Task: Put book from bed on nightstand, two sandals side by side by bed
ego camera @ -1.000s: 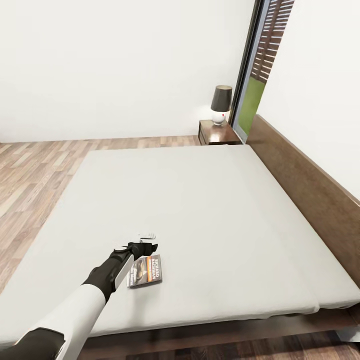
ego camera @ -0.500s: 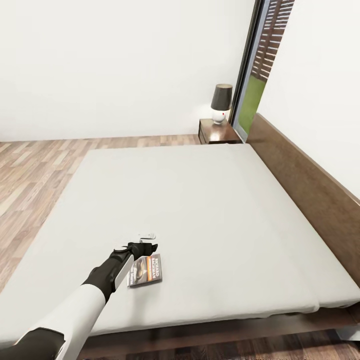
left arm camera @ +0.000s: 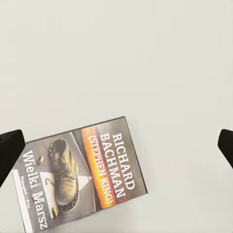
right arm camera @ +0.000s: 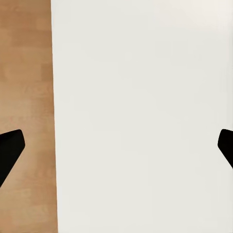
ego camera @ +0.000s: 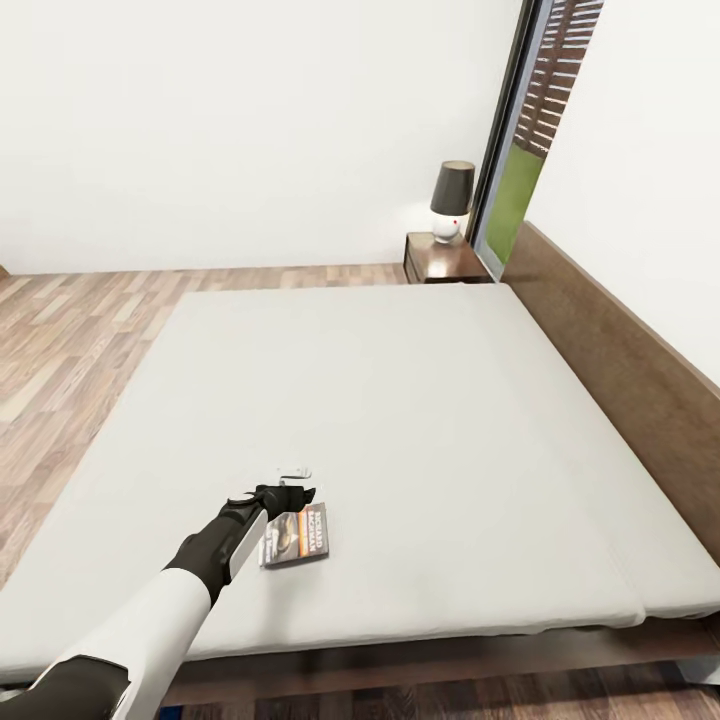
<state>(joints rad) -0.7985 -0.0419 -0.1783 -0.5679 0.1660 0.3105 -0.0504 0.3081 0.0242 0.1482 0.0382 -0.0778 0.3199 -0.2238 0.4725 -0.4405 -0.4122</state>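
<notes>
Paperback book [ego camera: 295,536] with dark grey cover, orange band and white lettering lies flat on the pale grey-white mattress of the dark-framed wooden bed [ego camera: 400,400], near its closest side edge. Left pincer [ego camera: 290,485] hangs just over it, spread wide, nothing grasped. Right pincer [right arm camera: 116,143] is likewise released. Dark-brown wooden nightstand [ego camera: 445,262] stands beside the headboard.
</notes>
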